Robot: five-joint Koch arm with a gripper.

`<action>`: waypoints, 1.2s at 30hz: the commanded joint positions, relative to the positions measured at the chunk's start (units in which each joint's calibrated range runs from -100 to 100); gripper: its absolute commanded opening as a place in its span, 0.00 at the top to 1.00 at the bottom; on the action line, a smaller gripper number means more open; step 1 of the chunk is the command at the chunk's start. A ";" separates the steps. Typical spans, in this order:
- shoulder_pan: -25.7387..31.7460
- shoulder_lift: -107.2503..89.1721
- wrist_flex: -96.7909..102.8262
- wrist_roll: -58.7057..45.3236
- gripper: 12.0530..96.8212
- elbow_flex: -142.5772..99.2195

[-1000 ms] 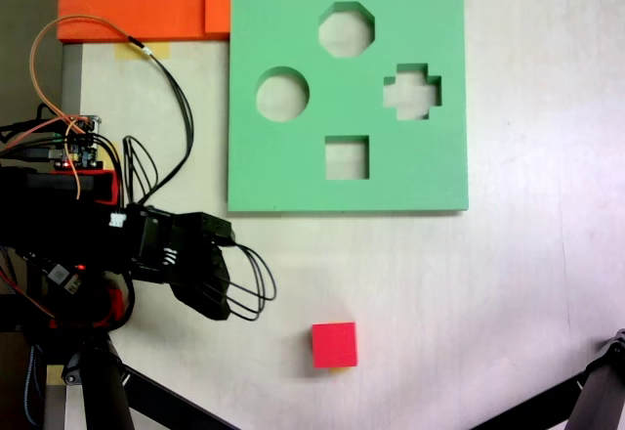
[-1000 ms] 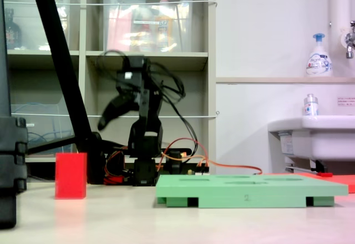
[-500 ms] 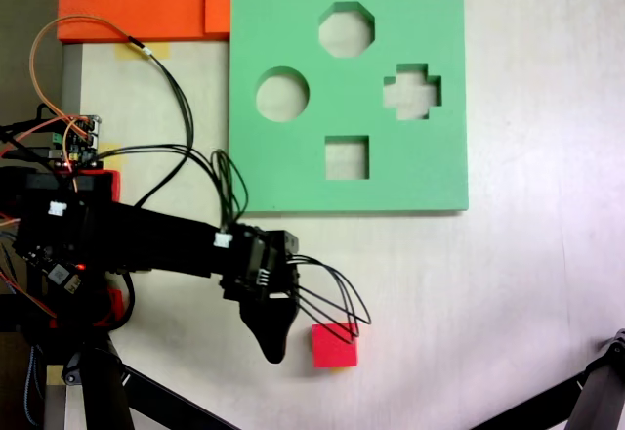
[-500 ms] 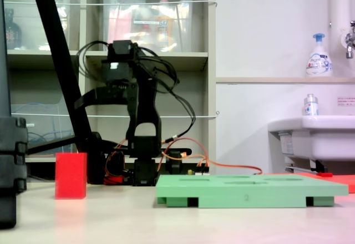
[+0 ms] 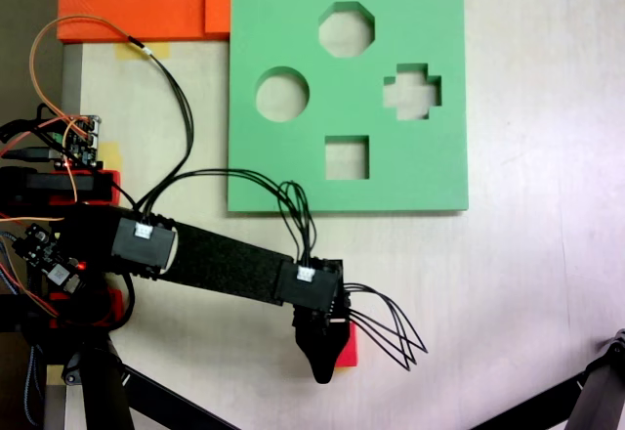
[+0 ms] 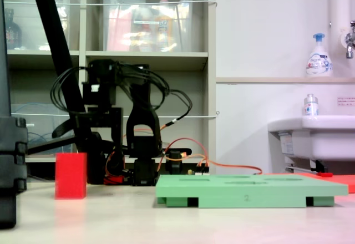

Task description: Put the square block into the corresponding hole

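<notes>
Your landmark is the green foam board [image 5: 347, 186], lying flat on a pale table [image 5: 527, 274]. From above, the board sits in the upper middle of the table. It has four cut-outs: an octagon [image 5: 347, 29] near its top edge, a round hole [image 5: 282, 94] to the left, a cross-shaped hole [image 5: 411, 92] to the right, and the square hole [image 5: 346, 157] nearest its bottom edge. All four are empty, with the table showing through.

Your arm [image 5: 210, 262] reaches from the left side of the table and passes just below the board's bottom edge, with black cables looping off it. The gripper [image 5: 322, 362] points almost straight down at the table, its open jaw reaching toward the bottom of the top-down view. It sits directly over the square block [image 5: 347, 350], so you see just a sliver of red at the gripper's right side. The block lies well below the board, roughly in line with the square hole. The jaws stand wide apart, but you cannot tell whether they touch the block.

In the low side view, the board [image 6: 249, 191] lies to the right and the block [image 6: 70, 176] stands on the table well to the board's left. The arm [image 6: 119, 122] is bent over behind them.

An orange sheet [image 5: 146, 0] lies against the board's upper left corner.
</notes>
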 commanded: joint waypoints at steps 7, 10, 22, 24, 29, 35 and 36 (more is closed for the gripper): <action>-0.98 6.17 0.22 -1.47 0.03 6.08; -0.98 9.66 0.22 -1.81 0.03 8.07; -1.27 16.51 0.12 -2.10 0.07 7.27; -1.51 16.51 -0.07 -2.15 0.30 6.18; -1.86 16.37 -0.55 -2.20 0.49 5.78; -2.00 17.06 -1.13 -2.20 0.59 5.68; -2.00 17.20 -1.13 -2.20 0.59 5.38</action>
